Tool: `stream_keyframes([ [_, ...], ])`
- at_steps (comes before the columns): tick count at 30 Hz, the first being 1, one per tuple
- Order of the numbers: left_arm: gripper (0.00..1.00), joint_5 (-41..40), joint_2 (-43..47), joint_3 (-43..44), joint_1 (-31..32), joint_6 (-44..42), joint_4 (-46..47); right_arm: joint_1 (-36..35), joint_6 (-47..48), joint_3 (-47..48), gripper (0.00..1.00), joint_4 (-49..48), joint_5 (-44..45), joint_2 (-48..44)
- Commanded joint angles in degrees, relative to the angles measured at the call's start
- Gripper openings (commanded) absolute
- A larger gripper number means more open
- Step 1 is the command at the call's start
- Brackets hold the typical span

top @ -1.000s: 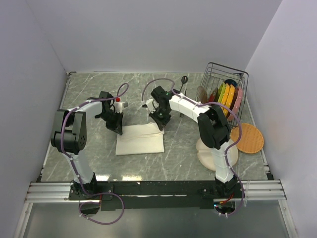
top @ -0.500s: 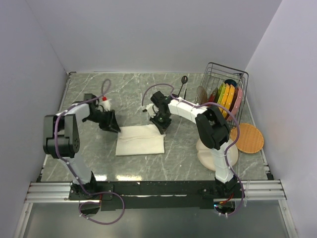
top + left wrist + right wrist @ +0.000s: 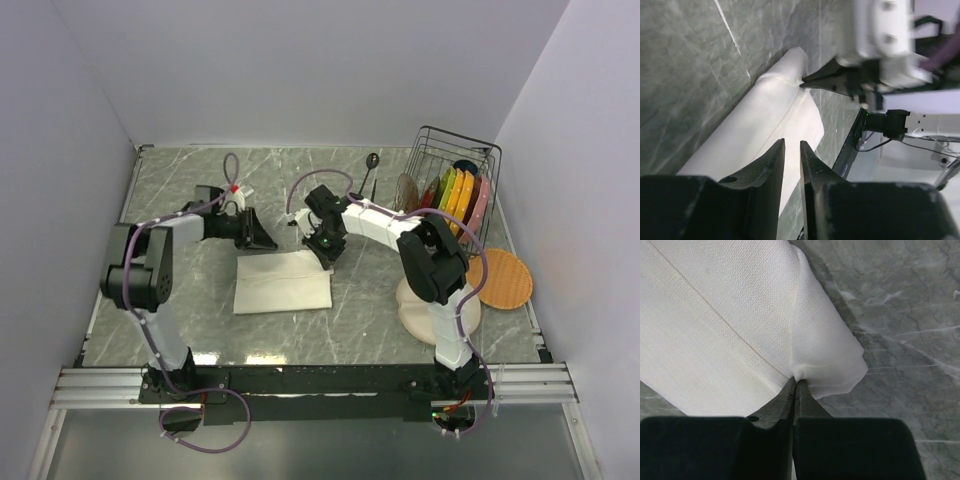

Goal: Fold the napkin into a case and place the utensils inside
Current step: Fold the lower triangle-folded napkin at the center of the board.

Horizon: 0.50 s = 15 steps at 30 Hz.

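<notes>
The cream-white napkin [image 3: 283, 282] lies folded into a layered rectangle in the middle of the table. My right gripper [image 3: 326, 254] is shut on its far right corner, and the pinched cloth bunches at the fingertips [image 3: 796, 381]. My left gripper [image 3: 264, 240] hovers low at the far left corner, pointing right along the fold. Its jaws stand a narrow gap apart with nothing between them [image 3: 791, 144]. The napkin [image 3: 760, 130] lies under them. A dark spoon [image 3: 371, 160] lies at the back by the rack, with a thin dark handle beside it. I cannot make out the fork.
A wire dish rack [image 3: 478, 150] with colourful plates stands at the back right. An orange round plate [image 3: 500, 278] and a beige plate [image 3: 415, 315] lie at the right, partly under my right arm. Grey walls close in both sides.
My left gripper let go of the napkin's far left corner, swung left, then came back pointing right along the far edge. The right gripper kept its hold and barely moved.
</notes>
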<state>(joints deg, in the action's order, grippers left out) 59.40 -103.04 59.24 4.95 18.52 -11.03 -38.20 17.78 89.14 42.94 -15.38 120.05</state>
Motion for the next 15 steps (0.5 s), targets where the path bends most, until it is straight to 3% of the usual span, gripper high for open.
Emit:
stream_keyframes([
  [1,0.19,-0.3,-7.1,-0.4,1.5,6.0,5.5,-0.9,0.6,2.2,0.00,-3.3,5.6,4.1],
  [7,0.16,-1.7,-14.3,2.4,-4.8,-2.6,-9.4,-1.5,2.9,9.6,0.00,1.0,7.4,8.4],
  [8,0.16,-2.0,-14.4,2.7,-8.1,-3.5,-10.3,-1.7,3.3,11.0,0.00,1.3,7.4,8.7],
  [12,0.16,-1.3,-10.0,2.4,-12.5,-7.5,-11.1,-2.8,5.6,13.9,0.00,1.8,7.5,10.4],
  [15,0.26,5.0,-4.8,1.6,-14.1,-8.2,-9.8,-3.3,5.9,16.2,0.00,2.7,7.6,11.1],
])
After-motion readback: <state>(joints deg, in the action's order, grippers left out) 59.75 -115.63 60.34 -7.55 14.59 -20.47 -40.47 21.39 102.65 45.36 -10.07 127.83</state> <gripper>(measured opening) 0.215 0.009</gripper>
